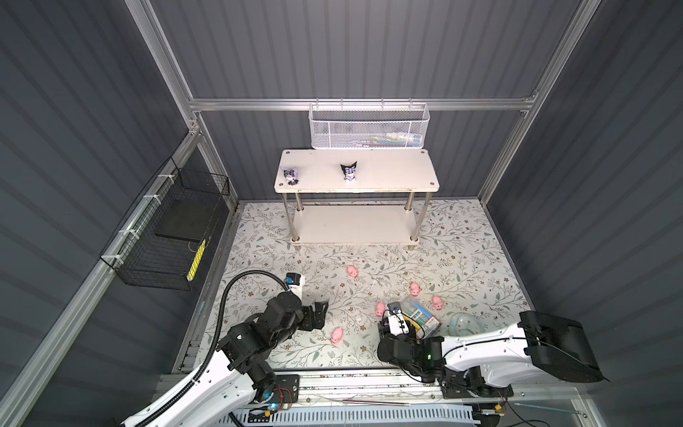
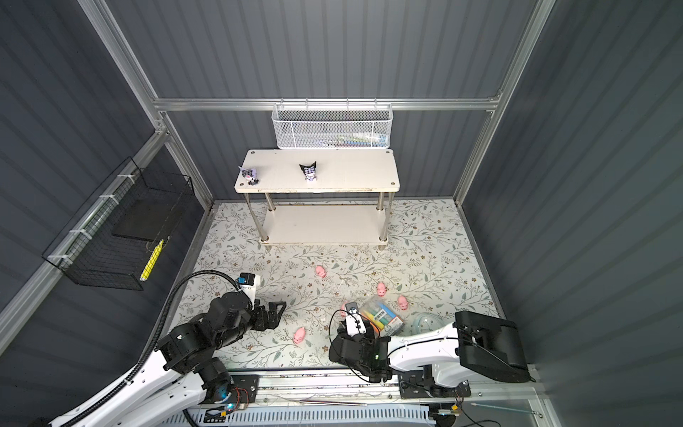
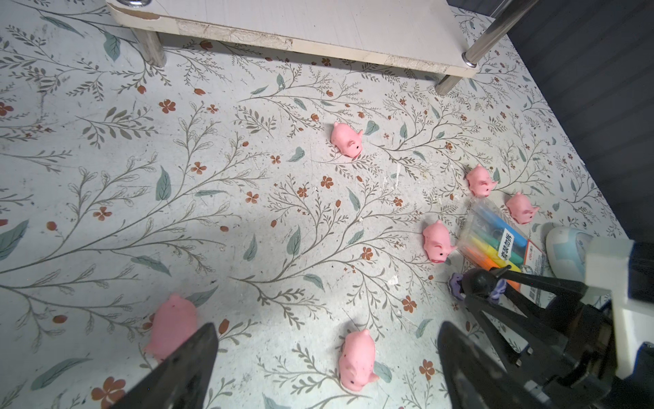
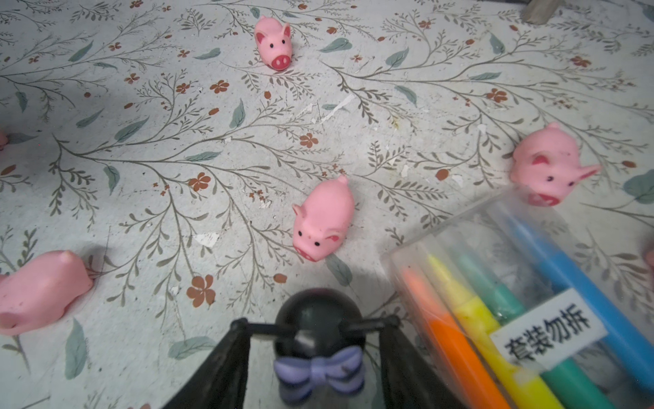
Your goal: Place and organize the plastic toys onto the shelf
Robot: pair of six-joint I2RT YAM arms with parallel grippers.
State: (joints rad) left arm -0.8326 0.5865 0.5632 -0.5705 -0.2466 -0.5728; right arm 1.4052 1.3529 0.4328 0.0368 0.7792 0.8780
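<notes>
The white two-tier shelf (image 1: 388,173) stands at the back, with two black-and-purple figurines (image 1: 291,175) (image 1: 349,172) on its top board. A third figurine (image 4: 318,368), black-headed with a purple bow, stands on the floral floor; my right gripper (image 4: 316,323) is shut on its head, one fingertip on each side. Several pink pigs (image 1: 353,271) (image 1: 415,289) (image 1: 438,302) lie scattered on the floor. My left gripper (image 3: 327,331) hangs open well above the floor; in its wrist view one pig (image 3: 355,357) shows between its fingers, untouched, and another (image 3: 173,322) sits just outside one finger.
A clear pack of coloured markers (image 1: 421,319) lies right beside the held figurine, with a pale-blue clock (image 1: 464,325) past it. A white mesh basket (image 1: 367,129) hangs on the back wall above the shelf. A black wire basket (image 1: 173,236) hangs on the left wall.
</notes>
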